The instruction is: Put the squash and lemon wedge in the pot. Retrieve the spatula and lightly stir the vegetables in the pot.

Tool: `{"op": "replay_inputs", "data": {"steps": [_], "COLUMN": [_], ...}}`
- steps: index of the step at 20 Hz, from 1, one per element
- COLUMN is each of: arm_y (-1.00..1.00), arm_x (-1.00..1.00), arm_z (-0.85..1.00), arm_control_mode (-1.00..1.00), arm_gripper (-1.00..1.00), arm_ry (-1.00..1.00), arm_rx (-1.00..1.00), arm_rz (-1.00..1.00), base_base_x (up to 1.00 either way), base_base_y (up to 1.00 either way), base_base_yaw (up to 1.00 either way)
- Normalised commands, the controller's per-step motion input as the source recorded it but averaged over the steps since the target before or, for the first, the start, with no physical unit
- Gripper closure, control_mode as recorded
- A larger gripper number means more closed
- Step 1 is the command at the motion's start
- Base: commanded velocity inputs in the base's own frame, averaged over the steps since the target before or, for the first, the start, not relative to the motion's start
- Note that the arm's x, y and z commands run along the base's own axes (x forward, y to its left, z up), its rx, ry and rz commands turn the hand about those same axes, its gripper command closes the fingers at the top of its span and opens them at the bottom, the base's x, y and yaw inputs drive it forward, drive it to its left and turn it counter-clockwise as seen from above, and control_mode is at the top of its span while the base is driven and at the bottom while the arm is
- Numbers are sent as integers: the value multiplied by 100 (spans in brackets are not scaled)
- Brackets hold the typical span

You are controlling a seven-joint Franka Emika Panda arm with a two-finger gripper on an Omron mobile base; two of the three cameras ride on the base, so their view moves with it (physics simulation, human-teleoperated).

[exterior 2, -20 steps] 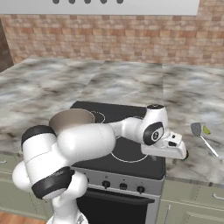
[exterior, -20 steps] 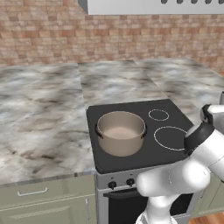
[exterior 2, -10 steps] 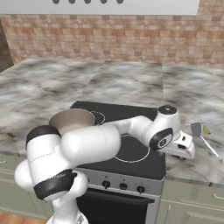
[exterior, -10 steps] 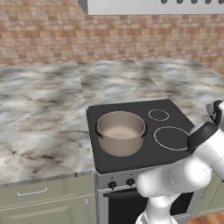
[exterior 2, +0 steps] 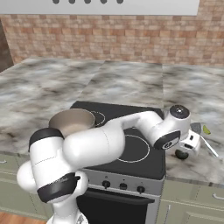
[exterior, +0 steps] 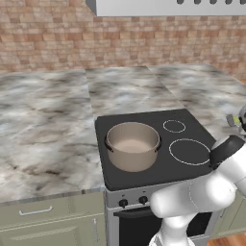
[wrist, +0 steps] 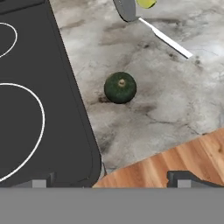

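From the left base view, the tan-brown pot (exterior: 132, 145) stood upright on the front left of the black stove (exterior: 158, 168), its mouth facing up and nothing visible inside. From the right base view, the arm reached across the stove to the marble worktop (exterior 2: 192, 162) at its right, the hand (exterior 2: 191, 144) hanging over a dark green squash (exterior 2: 180, 153), with the spatula (exterior 2: 202, 136) just beyond. In the hand view, the fingers (wrist: 177, 178) were spread wide and held nothing; the squash (wrist: 120, 87) sat stem-up on the worktop beside the stove edge, while the spatula's grey head lay just beside a yellow lemon wedge (wrist: 145, 3) and its pale handle ran diagonally away towards the lower right.
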Motion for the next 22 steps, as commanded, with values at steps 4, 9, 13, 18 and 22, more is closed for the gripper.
{"op": "replay_inputs", "data": {"steps": [4, 9, 13, 18, 22], "arm_y": [0, 0, 0, 0, 0], "arm_x": [25, 21, 43, 47, 38], "arm_z": [13, -1, -16, 0, 0], "arm_control_mode": [-100, -100, -100, -100, -100], "arm_gripper": [-100, -100, -100, -100, -100], "arm_ry": [-7, 0, 3, 20, 26], "arm_rx": [1, 0, 0, -6, -6], "arm_rz": [0, 0, 0, 0, 0], "base_base_x": [0, 0, 0, 0, 0], "base_base_y": [0, 0, 0, 0, 0], "base_base_yaw": [0, 0, 0, 0, 0]}}
